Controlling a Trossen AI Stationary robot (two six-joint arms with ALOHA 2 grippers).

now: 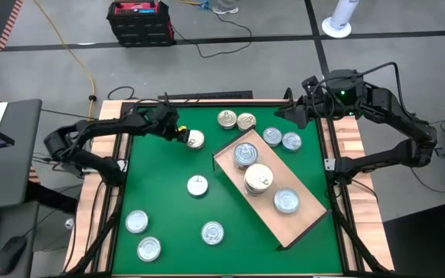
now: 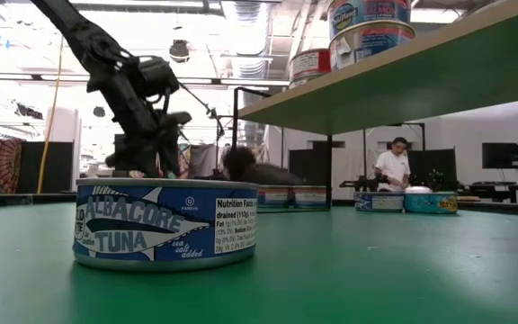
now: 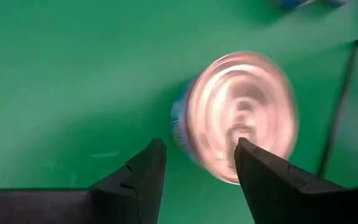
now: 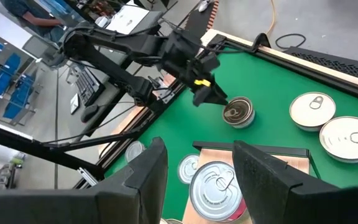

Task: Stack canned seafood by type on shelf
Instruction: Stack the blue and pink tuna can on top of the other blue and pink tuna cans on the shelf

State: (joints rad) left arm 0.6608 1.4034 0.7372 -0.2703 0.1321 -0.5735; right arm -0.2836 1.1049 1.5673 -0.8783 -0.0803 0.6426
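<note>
On the nearest tin point(image 2: 165, 223) you can read "ALBACORE TUNA", "sea salt added", "PAREVE" and a "Nutrition Facts" panel.

Left wrist view: round silver-lidded tin point(image 3: 238, 118) smeared by blur, label unreadable; my left fingers point(image 3: 143, 177) cut off by picture edge. Low view: light-wood shelf board point(image 2: 403, 81) seen only from underside, stacked tins point(image 2: 367, 27) on it cropped at top. Can't tell whether left fingers touch tin.
</note>
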